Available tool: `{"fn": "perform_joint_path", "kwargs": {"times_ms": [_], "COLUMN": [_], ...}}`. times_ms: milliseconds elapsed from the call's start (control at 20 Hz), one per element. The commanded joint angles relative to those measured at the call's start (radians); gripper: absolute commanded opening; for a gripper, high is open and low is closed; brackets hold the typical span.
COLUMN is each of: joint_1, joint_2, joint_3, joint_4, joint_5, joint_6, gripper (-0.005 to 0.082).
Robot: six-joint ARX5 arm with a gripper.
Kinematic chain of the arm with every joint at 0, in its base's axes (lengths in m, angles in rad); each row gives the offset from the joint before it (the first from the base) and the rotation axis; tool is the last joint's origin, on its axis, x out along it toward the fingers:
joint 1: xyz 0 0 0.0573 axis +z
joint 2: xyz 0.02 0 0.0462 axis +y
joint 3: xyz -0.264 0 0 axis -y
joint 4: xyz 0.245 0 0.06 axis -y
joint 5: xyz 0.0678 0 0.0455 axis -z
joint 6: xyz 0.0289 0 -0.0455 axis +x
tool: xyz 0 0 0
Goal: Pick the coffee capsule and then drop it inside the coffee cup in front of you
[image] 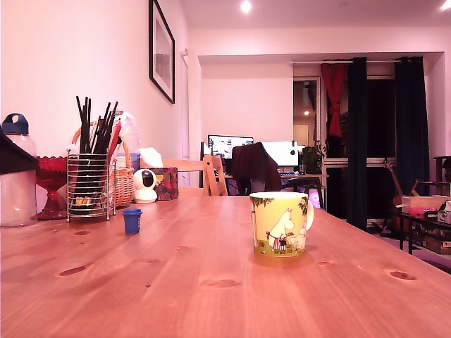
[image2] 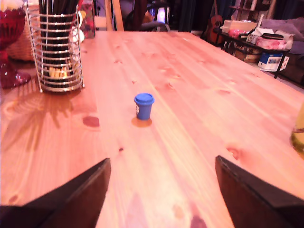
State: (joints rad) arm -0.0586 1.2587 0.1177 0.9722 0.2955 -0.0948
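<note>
Gaping wide, the claw [image2: 161,190] holds nothing, clear of the capsule [image2: 143,105].

We're looking down on the coffee capsule [image2: 143,105].
It stands upright on the table [image2: 199,95], beyond the gripper [image2: 162,190], whose jaws are spread wide.

One blue coffee capsule [image: 132,220], one yellow-green coffee cup [image: 280,223], one wire holder [image: 90,186], one clear bottle [image: 17,172].
</note>
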Motion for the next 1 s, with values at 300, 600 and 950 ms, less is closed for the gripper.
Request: {"fn": "perform_joint_path", "kwargs": {"times_ms": [300, 600, 950], "joint_1": [-0.019, -0.074, -0.093], "joint_2": [0.275, 0.451, 0.566], "joint_3": [0.087, 0.215, 0.325], "joint_4": [0.138, 0.158, 0.154], "joint_5": [0.004, 0.003, -0.039], "joint_6": [0.010, 0.016, 0.017], "gripper": [0.0637, 0.0637, 0.0637]}}
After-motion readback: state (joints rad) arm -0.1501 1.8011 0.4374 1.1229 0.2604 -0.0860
